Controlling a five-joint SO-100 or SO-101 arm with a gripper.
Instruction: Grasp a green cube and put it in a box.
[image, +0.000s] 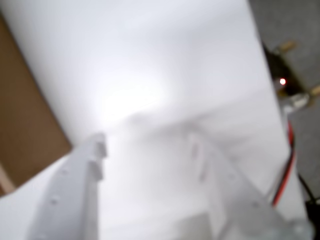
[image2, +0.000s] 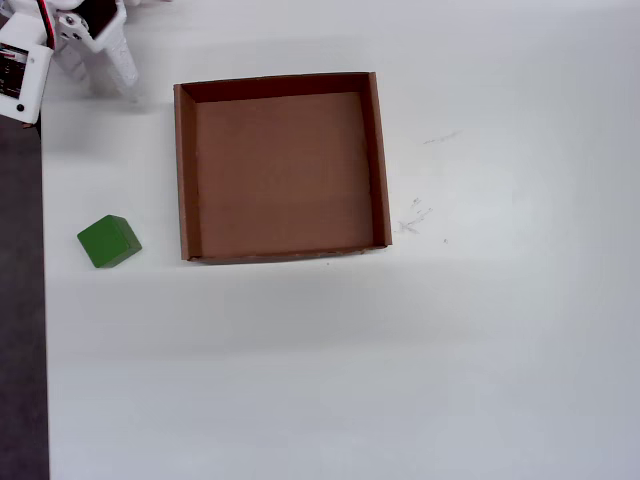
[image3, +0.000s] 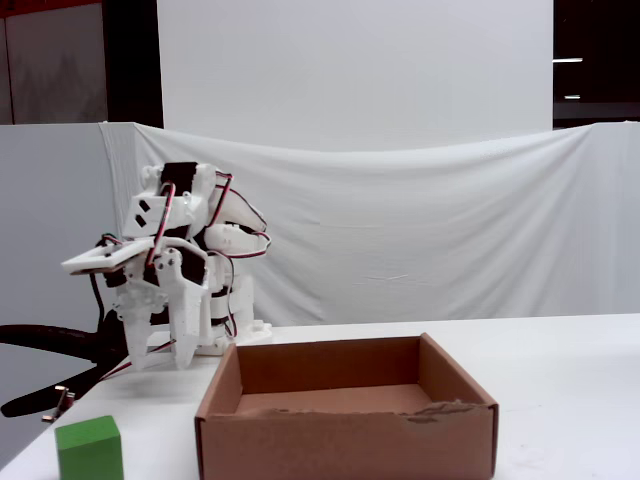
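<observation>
— What's closest to you in the fixed view?

— The green cube (image3: 89, 448), sitting on the white tabletop (image3: 560, 400) at the front left corner. Nothing touches it. Just to its right is the box (image3: 345, 440), a shallow brown cardboard tray with its front wall facing me; its top edge is a little ragged.

— Is the cube touching the box?

— No. From overhead I see the green cube (image2: 109, 241) well clear of the box (image2: 186, 170), off its left wall and level with the lower corner, close to the tabletop's left edge. The tray's flat bottom has nothing lying on it.

— And the arm?

— Farther back. In the fixed view I have the white arm (image3: 180, 270) folded up behind the box's left side, red wires looped over it, with the gripper (image3: 160, 350) hanging down above the tabletop. Overhead it only shows in the top left corner (image2: 100, 60).

— The fingers?

— The wrist view is blurred, but I can make out the two white fingers (image: 75, 195) spread apart with bare white tabletop between them, pinching nothing. A brown strip of the box (image: 25, 125) shows at that view's left edge.

— Behind all that?

— A white cloth (image3: 420, 230) draped across the back.
</observation>
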